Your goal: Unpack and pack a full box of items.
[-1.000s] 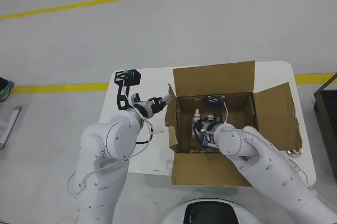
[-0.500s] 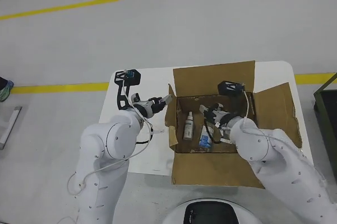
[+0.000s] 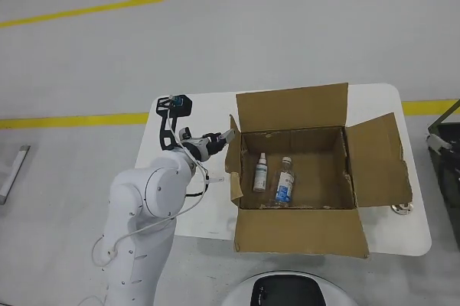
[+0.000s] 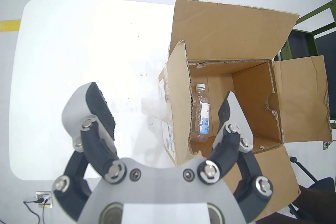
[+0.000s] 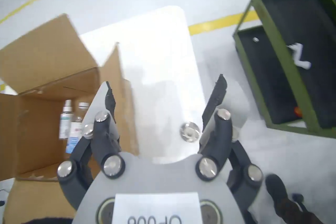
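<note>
Packing, seemingly: spray bottle (image 3: 259, 173), water bottle (image 3: 284, 187) in box (image 3: 291, 111). Released, empty: left gripper (image 4: 160, 89), right gripper (image 5: 165, 83). Next: reach into cart, grasp one item.

One box (image 3: 298, 107); two bottles: spray bottle (image 3: 259, 172), water bottle (image 3: 284, 187); one table (image 3: 203, 115).

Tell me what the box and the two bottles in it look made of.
Box: corrugated cardboard, matte brown; the torn edges show fluting. Clear bottle: likely thin plastic, glossy and see-through, with a white cap and blue label. Small bottle: whitish and opaque, probably plastic, but too small to be sure.
</note>
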You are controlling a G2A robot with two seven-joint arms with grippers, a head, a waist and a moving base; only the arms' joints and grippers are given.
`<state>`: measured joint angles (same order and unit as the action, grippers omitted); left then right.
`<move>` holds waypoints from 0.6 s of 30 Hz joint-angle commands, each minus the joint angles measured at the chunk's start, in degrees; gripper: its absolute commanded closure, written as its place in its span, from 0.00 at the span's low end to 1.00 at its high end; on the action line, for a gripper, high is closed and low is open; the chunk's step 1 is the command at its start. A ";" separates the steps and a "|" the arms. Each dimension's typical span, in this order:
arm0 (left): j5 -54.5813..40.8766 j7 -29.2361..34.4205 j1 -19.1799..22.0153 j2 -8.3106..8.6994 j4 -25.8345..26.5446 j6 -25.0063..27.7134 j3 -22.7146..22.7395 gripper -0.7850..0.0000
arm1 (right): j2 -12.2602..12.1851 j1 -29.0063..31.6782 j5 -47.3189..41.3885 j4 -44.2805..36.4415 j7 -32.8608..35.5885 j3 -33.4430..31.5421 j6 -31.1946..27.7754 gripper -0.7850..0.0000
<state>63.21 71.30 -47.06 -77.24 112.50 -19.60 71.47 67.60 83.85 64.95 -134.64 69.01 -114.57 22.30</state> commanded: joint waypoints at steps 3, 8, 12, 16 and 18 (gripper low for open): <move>0.00 0.00 0.00 0.00 0.00 0.00 0.00 0.00 | -0.23 4.47 -0.11 0.13 7.69 -8.05 -3.32 0.00; 0.00 0.00 0.00 0.00 0.00 0.00 0.00 0.00 | -0.29 8.32 -1.27 3.50 11.41 -9.57 -7.02 0.00; 0.00 0.00 0.00 0.00 0.00 0.00 0.00 0.00 | -0.45 9.16 -1.55 7.58 12.07 -6.90 -9.96 0.00; 0.00 0.00 0.00 0.00 0.00 0.00 0.00 0.00 | -0.72 7.83 -0.71 10.95 12.53 -3.29 -11.60 0.11; 0.00 0.00 0.00 0.00 0.00 0.00 0.00 0.00 | -0.90 6.73 0.12 12.20 13.16 -1.46 -12.47 0.11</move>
<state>63.21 71.30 -47.06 -77.24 112.50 -19.60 71.47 66.80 91.21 64.65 -123.01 81.89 -116.97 10.23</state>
